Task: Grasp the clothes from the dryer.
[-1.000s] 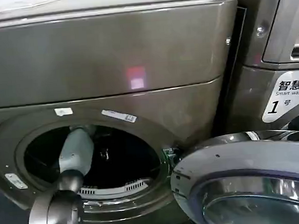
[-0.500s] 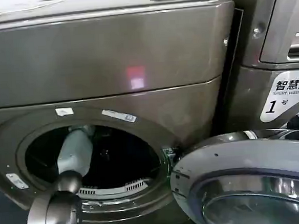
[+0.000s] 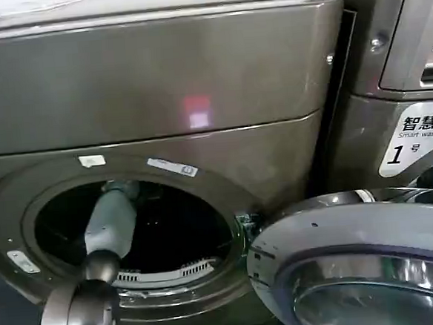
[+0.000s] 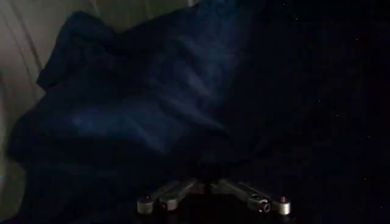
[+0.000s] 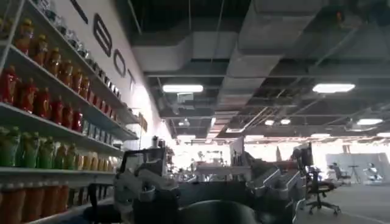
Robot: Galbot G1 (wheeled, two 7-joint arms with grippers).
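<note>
The brown-grey dryer [image 3: 159,85] stands with its round porthole [image 3: 173,232] open. My left arm [image 3: 109,222] reaches through it into the dark drum. Inside, a heap of dark blue clothes [image 4: 152,103] lies against the pale drum wall [image 4: 12,73]. My left gripper [image 4: 207,184] is at the near edge of that heap, its two fingers drawn together with the tips pressed into a fold of the cloth. My right gripper [image 5: 204,189] is away from the dryer, aimed into the room, fingers wide apart with nothing between them.
The dryer's glass door [image 3: 357,264] hangs open at the lower right, close to the porthole. A perforated lint grille [image 3: 165,272] lines the lower rim. A greyer machine labelled "Smart wash" [image 3: 411,82] stands to the right. Shelves of bottles [image 5: 42,103] show beside the right gripper.
The left arm stays inside the drum, with hardly any shift between the frames.
</note>
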